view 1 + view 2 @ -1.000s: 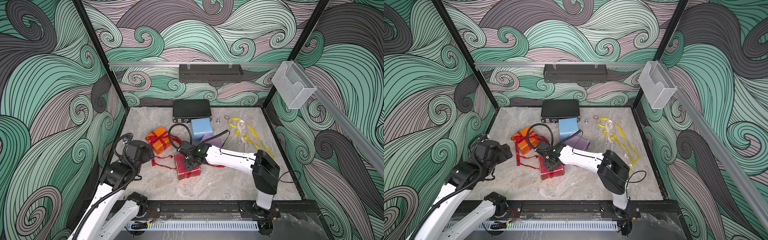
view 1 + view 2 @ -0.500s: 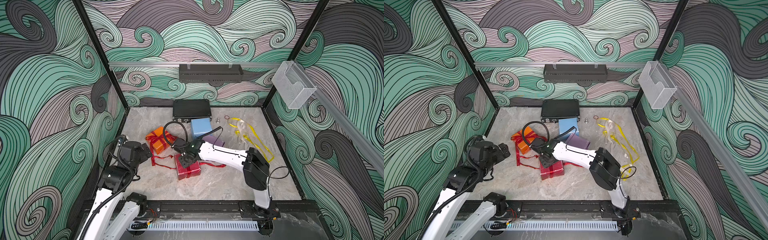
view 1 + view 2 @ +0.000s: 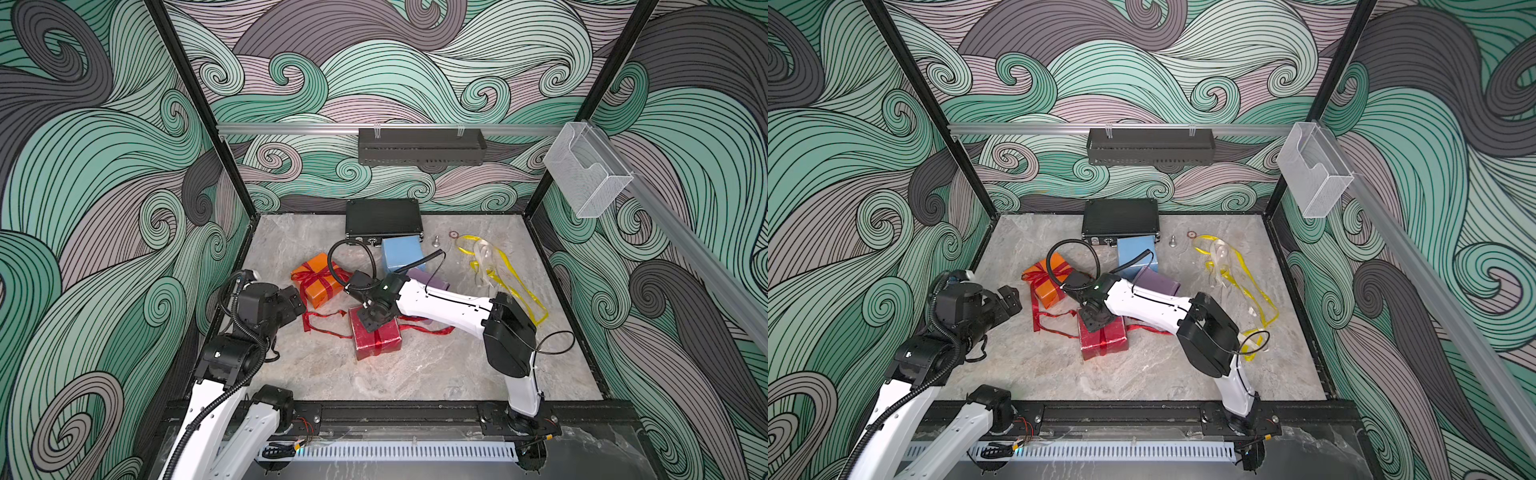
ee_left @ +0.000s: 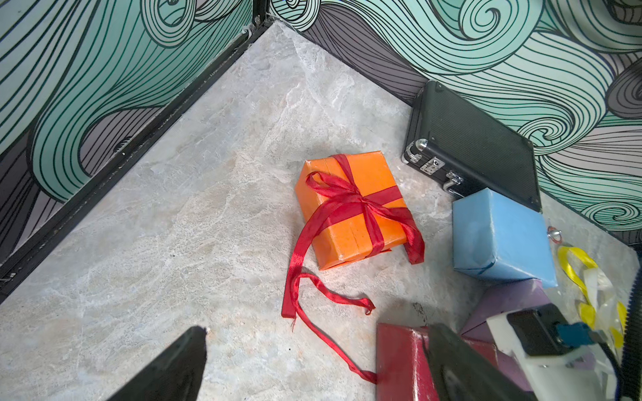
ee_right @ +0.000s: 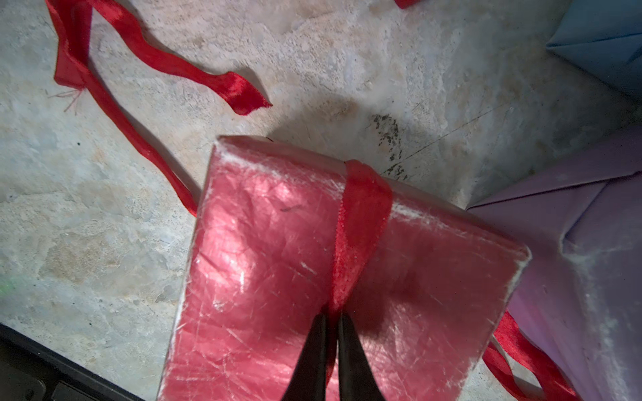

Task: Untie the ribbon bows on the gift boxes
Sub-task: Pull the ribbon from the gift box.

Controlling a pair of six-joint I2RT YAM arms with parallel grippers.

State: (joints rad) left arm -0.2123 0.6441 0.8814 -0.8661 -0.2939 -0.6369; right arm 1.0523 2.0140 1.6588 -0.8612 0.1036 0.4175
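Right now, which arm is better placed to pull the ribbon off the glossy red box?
The right: the right gripper is shut on the red ribbon atop the glossy red box; the left gripper hangs open, apart from it.

The walls (image 3: 104,187) are swirling in teal, lilac and grey over a grey-beige marbled floor (image 3: 415,374), the orange box (image 3: 318,293) and glossy red box (image 3: 388,338) are wearing red ribbons (image 4: 354,201) — the light blue box (image 3: 401,253) and lilac box (image 3: 434,281) are showing plain paper.

Open floor (image 3: 415,374) fronts the red box (image 3: 376,340); the lilac box (image 3: 1163,284) crowds behind.
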